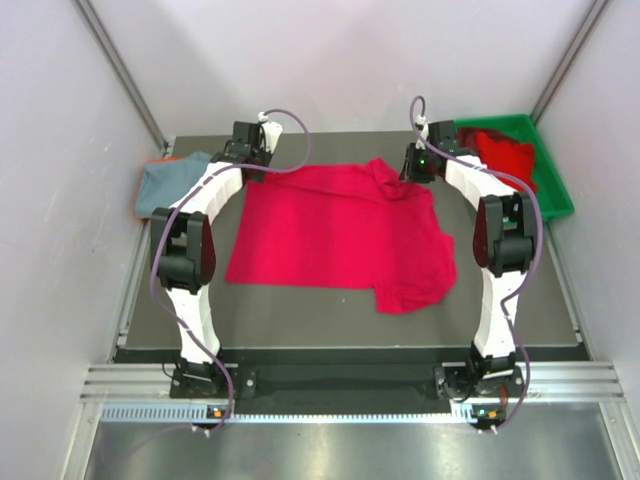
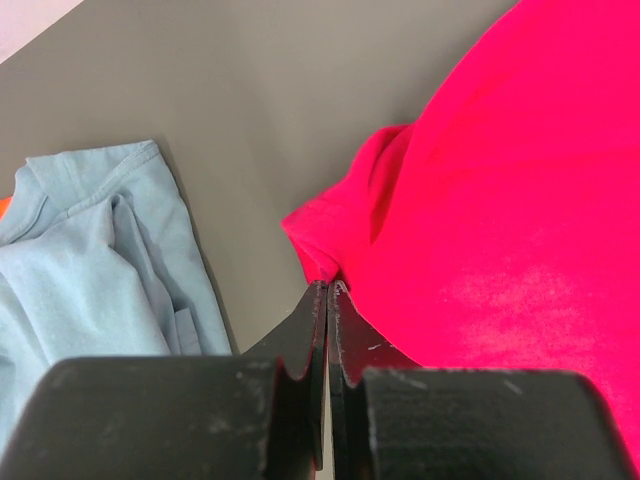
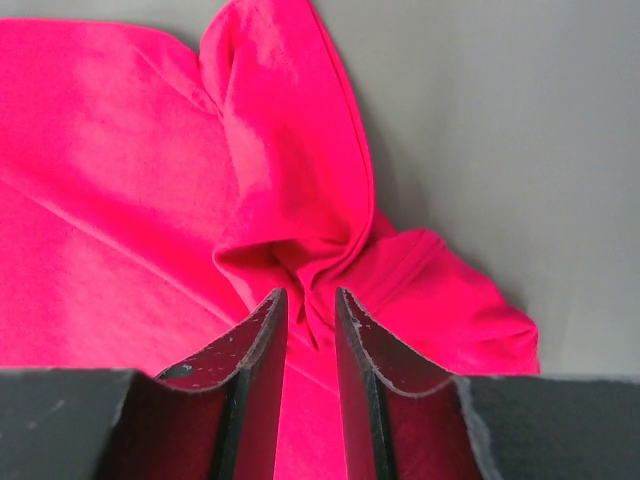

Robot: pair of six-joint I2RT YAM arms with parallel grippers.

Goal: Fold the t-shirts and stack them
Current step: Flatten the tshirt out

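You had the red t-shirt [image 1: 335, 235] as soft matt cloth, creased and rumpled along its far edge. The grey-blue t-shirt [image 1: 170, 182] was matt cloth too, with stitched hems. The surface [image 1: 300, 320] under them looked dark grey, smooth and matt. Your left fingers [image 2: 312, 335] were hard black plastic, matt and flecked with pale scuffs; the right fingers [image 3: 262, 345] were the same, rough along their edges. The green bin [image 1: 553, 180] looked like smooth plastic with a slight sheen. The arm shells [image 1: 195, 300] were glossy white, and the rail [image 1: 340, 378] was bare ribbed metal.
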